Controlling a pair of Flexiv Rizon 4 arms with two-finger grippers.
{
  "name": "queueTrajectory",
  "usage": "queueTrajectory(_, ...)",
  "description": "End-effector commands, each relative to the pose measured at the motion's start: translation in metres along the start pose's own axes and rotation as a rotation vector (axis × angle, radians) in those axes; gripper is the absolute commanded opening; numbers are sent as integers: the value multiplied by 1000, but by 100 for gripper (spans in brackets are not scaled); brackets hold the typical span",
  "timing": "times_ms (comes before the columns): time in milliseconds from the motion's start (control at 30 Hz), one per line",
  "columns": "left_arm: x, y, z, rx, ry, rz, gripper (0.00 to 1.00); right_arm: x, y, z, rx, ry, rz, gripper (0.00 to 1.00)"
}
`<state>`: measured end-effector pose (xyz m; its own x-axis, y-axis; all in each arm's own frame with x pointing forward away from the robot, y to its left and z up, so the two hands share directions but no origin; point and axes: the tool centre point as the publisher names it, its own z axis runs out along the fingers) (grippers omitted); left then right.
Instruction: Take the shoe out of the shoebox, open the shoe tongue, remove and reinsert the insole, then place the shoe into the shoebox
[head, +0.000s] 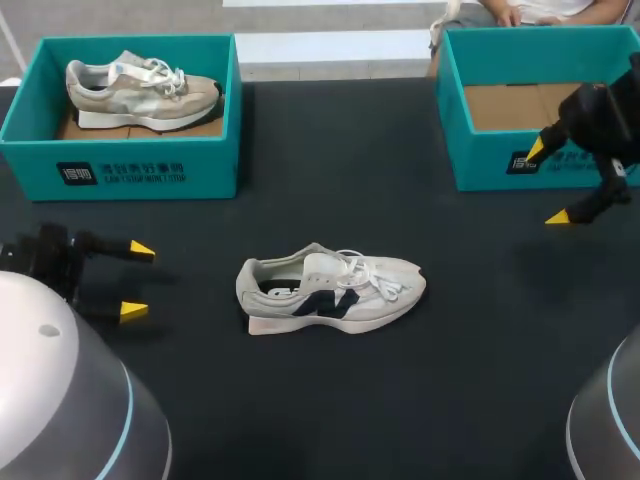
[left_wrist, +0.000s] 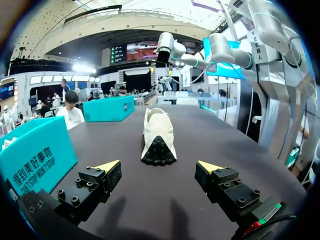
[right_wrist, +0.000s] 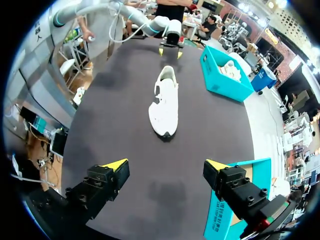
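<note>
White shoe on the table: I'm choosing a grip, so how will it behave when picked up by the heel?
The white shoe stands flat on its sole, so it probably will not tip or roll. Its upper looks soft and would likely give when squeezed. The loose laces may dangle and snag.

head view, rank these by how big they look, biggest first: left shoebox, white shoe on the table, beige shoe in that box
1. left shoebox, clearly the largest.
2. white shoe.
3. beige shoe, which looks only slightly smaller. It lies farther from the camera, so the order of the two shoes is unsure.
</note>
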<state>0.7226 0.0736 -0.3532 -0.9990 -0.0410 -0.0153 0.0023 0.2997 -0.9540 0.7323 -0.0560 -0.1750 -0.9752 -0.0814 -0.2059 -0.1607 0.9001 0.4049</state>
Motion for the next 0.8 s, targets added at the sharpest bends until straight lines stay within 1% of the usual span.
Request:
queueTrajectory(33, -1, 1, 28, 4, -13, 2, 100, -1, 1, 1, 3, 3, 1, 100)
queueTrajectory(200, 0, -6, 53, -5, -24, 23, 100, -1, 1, 1, 3, 3, 1, 100)
queueTrajectory(267, 0, -8, 64, -30, -22, 42, 100, -1, 1, 1, 3, 3, 1, 100)
queueTrajectory(333, 2, -9, 74, -36, -38, 37, 100, -1, 1, 1, 3, 3, 1, 100)
queueTrajectory(400, 1, -8, 83, -40, -59, 26, 100, -1, 1, 1, 3, 3, 1, 100)
queueTrajectory(433, 1, -8, 86, -57, -81, 25, 100, -1, 1, 1, 3, 3, 1, 100)
queueTrajectory(567, 2, -7, 98, -15, -71, 0, 100, -1, 1, 1, 3, 3, 1, 100)
queueTrajectory(667, 3, -8, 106, -15, -52, -9, 100, -1, 1, 1, 3, 3, 1, 100)
queueTrajectory(800, 3, -8, 106, -15, -52, -9, 100, -1, 1, 1, 3, 3, 1, 100)
